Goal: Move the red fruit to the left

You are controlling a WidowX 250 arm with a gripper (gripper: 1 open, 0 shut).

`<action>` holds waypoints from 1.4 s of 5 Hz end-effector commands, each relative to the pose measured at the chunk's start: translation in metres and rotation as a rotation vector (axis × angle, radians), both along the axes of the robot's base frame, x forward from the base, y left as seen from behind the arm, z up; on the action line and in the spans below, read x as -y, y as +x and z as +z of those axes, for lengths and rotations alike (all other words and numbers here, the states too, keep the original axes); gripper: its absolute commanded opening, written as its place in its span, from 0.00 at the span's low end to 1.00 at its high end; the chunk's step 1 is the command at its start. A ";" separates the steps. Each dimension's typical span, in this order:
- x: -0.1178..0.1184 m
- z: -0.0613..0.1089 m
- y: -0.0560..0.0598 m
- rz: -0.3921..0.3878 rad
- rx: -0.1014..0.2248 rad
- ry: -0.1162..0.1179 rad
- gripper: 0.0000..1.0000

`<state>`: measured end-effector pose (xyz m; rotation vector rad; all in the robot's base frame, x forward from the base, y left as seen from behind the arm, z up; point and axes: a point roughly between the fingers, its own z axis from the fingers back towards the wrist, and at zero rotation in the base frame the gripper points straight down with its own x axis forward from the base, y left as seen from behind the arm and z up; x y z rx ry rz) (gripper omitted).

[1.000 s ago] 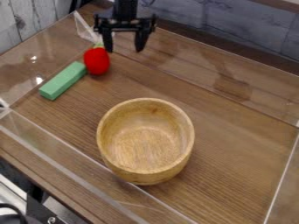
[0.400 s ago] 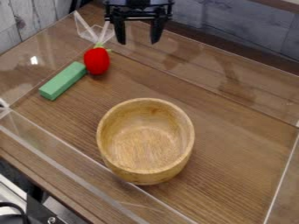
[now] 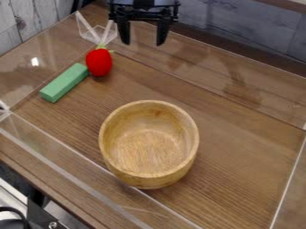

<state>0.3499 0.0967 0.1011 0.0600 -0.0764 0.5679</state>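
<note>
Worktops: 1, brown with wood grain, carrying the bowl, the block and the fruit (image 3: 234, 105)
Fruits: 1, red, with a small green leafy top
Fruit (image 3: 99, 62): upper left part of the view, on the worktop, its leafy top toward the pincer's side
Blocks: 1, green and rectangular, lying flat
Block (image 3: 64, 82): just beside the fruit, on its lower left in the view, its long side running at a slant
Bowls: 1, round and light wooden
Bowl (image 3: 148, 144): lower middle of the view, below and to the right of the fruit, well apart from both fruit and block; its open side faces up and its inside shows bare
Pincers: 1, dark, at the top of the view
Pincer (image 3: 143, 38): spread wide open, with 2 fingers set well apart and pointing down the view; it has hold of 0 things
Fruit and pincer: apart, the fruit lying below and to the left of the left-hand finger in the view
Arms: 1, dark, coming in from the top edge, cut off by the frame
Clear pieces: something see-through with pale edges stands just above the fruit; what it is, and how many pieces it has, I cannot tell
Black things: 1 at the lower left corner, partly cut off, with cable-like curves; its kind is unclear
</note>
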 end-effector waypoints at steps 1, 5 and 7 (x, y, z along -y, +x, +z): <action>-0.004 0.025 0.009 -0.052 0.075 0.014 1.00; 0.024 0.030 0.010 -0.124 0.070 -0.015 1.00; 0.011 0.037 0.005 -0.125 0.086 -0.027 1.00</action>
